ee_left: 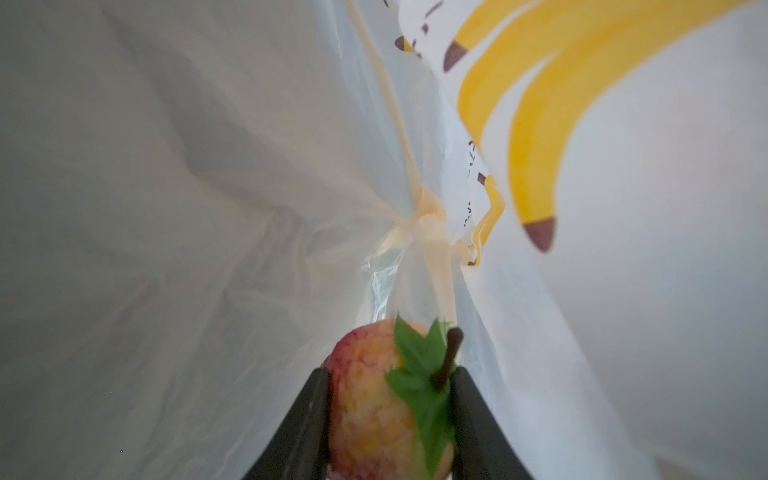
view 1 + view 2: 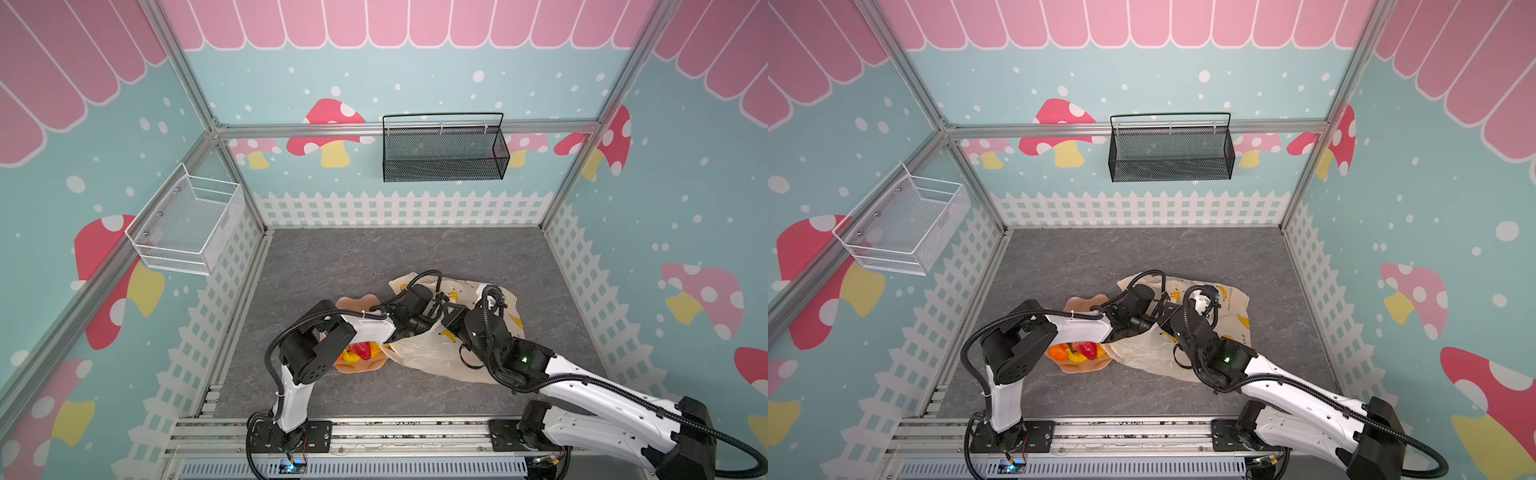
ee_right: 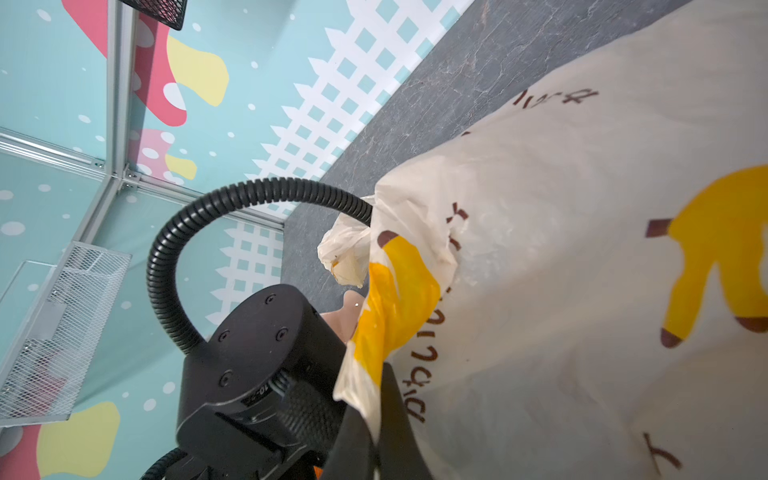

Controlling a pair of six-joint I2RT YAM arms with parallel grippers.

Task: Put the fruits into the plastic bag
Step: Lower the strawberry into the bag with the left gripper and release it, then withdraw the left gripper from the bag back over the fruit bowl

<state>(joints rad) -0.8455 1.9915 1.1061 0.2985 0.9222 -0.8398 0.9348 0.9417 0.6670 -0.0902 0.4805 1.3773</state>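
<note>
Tabletop (image 2: 353, 257) of grey stone bears plastic bag (image 2: 430, 353), mushroom wallpaper (image 2: 415, 83) around.

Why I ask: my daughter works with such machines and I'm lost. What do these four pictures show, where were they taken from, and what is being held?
These are two robot arms, each ending in a two-fingered gripper. Both top views look down from overhead on the whole grey table. The other two pictures come from cameras on the arms' wrists. On the table lie a plastic bag printed with bananas and a peach plate with fruits on it. In the right wrist view, the right gripper pinches the bag's edge. In the left wrist view, the left gripper holds a yellow-red fruit with green leaves, inside the bag.
</note>
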